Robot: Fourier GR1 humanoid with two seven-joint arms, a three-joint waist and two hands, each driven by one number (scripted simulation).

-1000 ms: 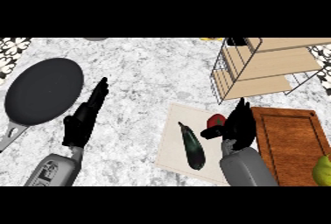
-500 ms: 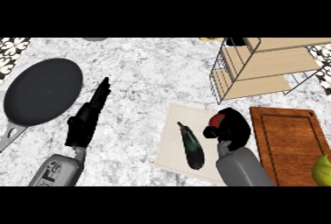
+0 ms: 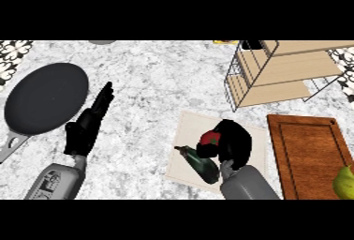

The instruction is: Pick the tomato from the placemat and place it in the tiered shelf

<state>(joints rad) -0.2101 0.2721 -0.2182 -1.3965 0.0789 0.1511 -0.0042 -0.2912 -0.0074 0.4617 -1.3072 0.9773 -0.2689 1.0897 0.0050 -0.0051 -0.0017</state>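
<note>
Right hand (image 3: 233,140) curled around tomato (image 3: 210,138) over placemat (image 3: 187,161). Tiered shelf (image 3: 276,75) up and right. Left hand (image 3: 86,126) open, far off.

Right robot hand (image 3: 232,140) around tomato (image 3: 210,137)

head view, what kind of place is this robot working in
Most likely a kitchen counter: a speckled stone worktop carries a dark frying pan, a wooden cutting board, and a placemat with a tomato and a dark aubergine-like vegetable.
</note>
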